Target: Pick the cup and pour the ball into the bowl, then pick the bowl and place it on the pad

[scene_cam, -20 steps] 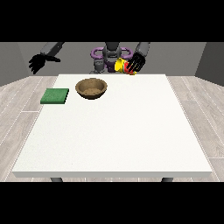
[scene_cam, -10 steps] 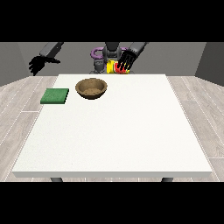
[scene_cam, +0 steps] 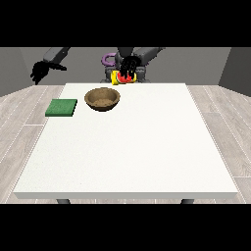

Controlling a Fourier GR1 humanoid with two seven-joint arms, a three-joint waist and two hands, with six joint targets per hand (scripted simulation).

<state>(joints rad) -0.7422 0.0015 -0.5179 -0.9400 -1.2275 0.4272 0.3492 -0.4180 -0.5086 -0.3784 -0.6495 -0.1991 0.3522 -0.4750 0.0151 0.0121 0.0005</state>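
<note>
While tipped by bowl (scene_cam: 102, 98): cup (scene_cam: 117, 77) in hand (scene_cam: 128, 65), contents hidden.

No legible text, labels, brands, numbers or signs on the cup (scene_cam: 119, 77), bowl (scene_cam: 102, 98), pad (scene_cam: 62, 108) or table (scene_cam: 132, 147).
</note>
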